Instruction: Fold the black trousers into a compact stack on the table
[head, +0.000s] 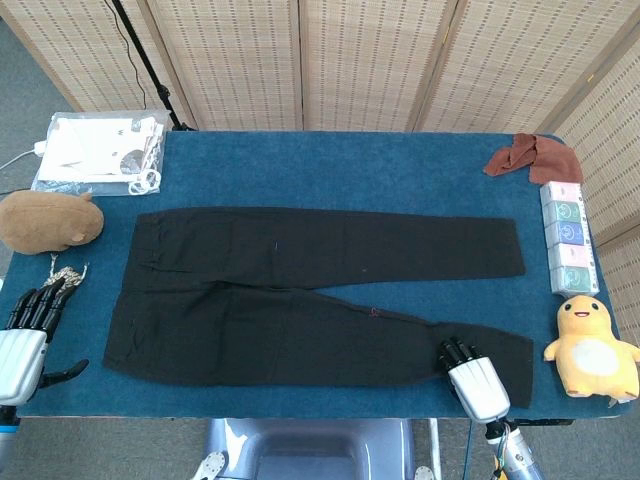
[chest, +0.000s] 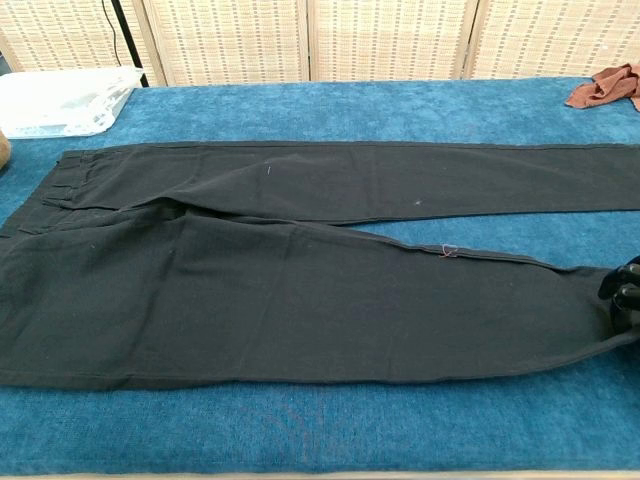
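Note:
The black trousers (head: 300, 290) lie flat on the blue table (head: 350, 165), waistband to the left and both legs stretching right. My right hand (head: 474, 380) is at the table's front edge, its fingers curled onto the near leg close to the hem and gripping the cloth. In the chest view the trousers (chest: 300, 260) fill the frame, and the right hand (chest: 625, 290) shows only as dark curled fingers at the right border. My left hand (head: 25, 335) hovers off the table's left front corner with fingers spread, holding nothing, clear of the trousers.
A brown plush (head: 48, 220) and a small braided cord (head: 66, 272) sit at the left edge. A plastic bag of papers (head: 100, 150) is at the back left. A rust cloth (head: 532, 155), pastel boxes (head: 568, 237) and a yellow plush (head: 592, 350) line the right side.

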